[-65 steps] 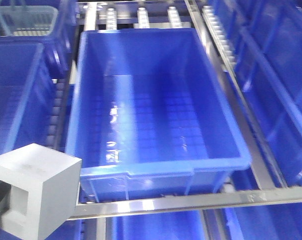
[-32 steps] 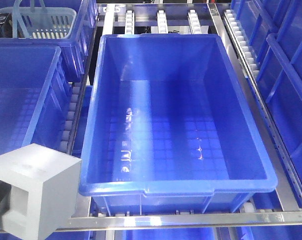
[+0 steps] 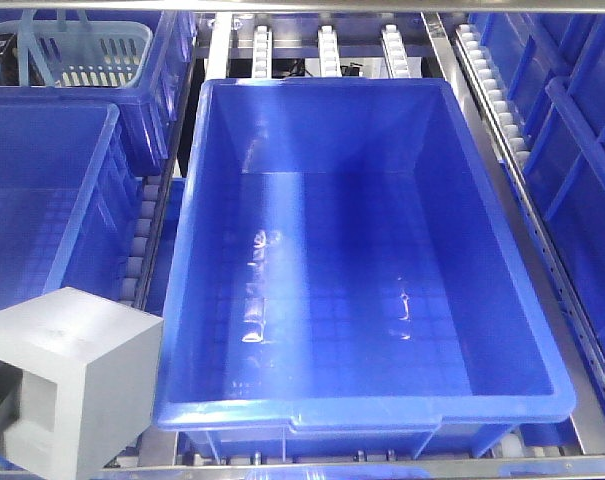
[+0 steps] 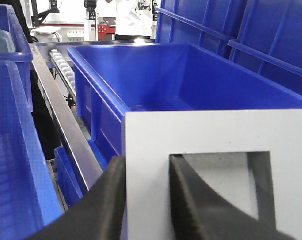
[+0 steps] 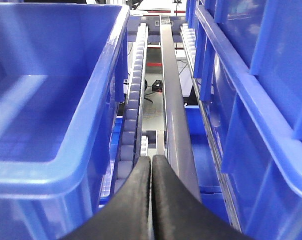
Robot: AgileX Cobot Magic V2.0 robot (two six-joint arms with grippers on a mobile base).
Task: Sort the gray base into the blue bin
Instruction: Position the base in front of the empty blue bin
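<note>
Gray base [image 4: 215, 132] pinched by left gripper [image 4: 147, 172], beside blue bin [image 4: 98, 75]

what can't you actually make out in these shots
- gray base: lower part cut off by the bottom edge, front and left wrist views
- left end effector: front view, mostly hidden behind the base
- pale basket: contents too small, left side cut by the frame edge, front view
</note>
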